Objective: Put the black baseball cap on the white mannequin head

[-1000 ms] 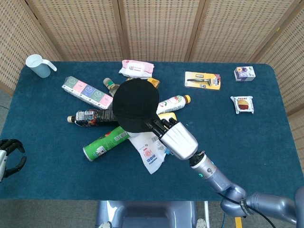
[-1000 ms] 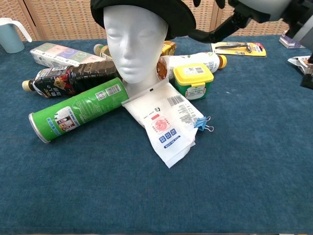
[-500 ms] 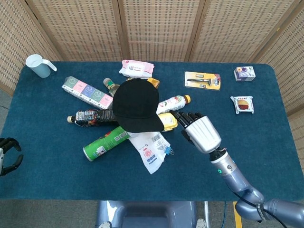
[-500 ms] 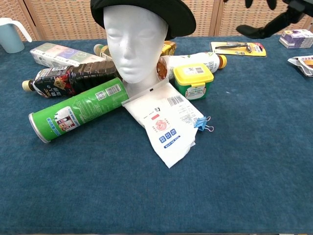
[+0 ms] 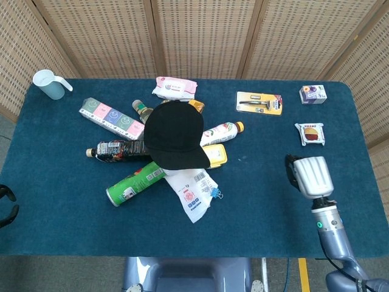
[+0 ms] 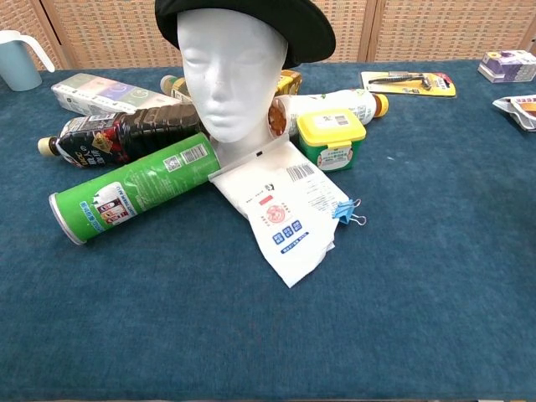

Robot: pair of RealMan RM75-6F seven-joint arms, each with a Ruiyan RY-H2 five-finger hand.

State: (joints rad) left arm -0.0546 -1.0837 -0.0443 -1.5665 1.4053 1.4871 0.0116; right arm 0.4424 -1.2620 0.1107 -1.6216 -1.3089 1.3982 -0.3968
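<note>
Woven cane screens stand behind a blue surface [image 5: 67, 201] strewn with goods. At the far left edge of the head view only a dark sliver of the left hand [image 5: 7, 207] shows, its fingers curved and standing apart. Near the back left corner stands a pale jug [image 5: 50, 84]. Toward the middle, a dark bottle [image 6: 117, 134] and a green can [image 6: 126, 188] lie on their sides against the mannequin head [image 6: 224, 75], which stands upright. The cap [image 6: 247, 21] sits on top of it, its brim low over the forehead and jutting toward the right in the chest view; nothing holds it. Just right of the head lie a white pouch [image 6: 285, 213], a blue clip [image 6: 347, 211] and a yellow-lidded tub [image 6: 333, 138]. Further right, well apart from the head, the right hand [image 5: 309, 176] hovers over bare cloth, carrying nothing; its back faces the camera and the fingers are mostly hidden, so whether they are spread or curled I cannot tell.

The task looks finished: the cap is seated and free. At most, the arms need parking.
</note>
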